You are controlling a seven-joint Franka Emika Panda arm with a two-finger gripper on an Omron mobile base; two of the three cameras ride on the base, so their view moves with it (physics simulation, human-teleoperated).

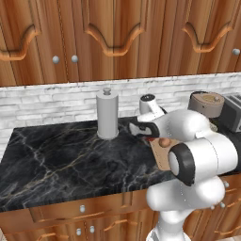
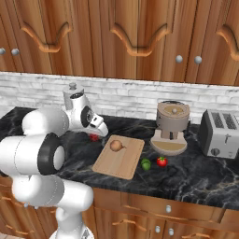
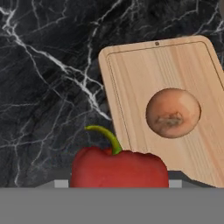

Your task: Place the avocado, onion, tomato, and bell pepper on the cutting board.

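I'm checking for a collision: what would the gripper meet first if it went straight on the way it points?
Most likely the bell pepper, which sits right at the gripper in the hand view. Beyond it lie the dark counter and the cutting board's edge; depth is unclear.

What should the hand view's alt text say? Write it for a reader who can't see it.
A red bell pepper with a curved green stem sits close at the bottom, between the gripper's fingers. Behind it, an onion rests on a cutting board on a black marble counter.

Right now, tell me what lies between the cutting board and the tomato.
In the right base view, the avocado sits on the counter between the cutting board and the tomato.
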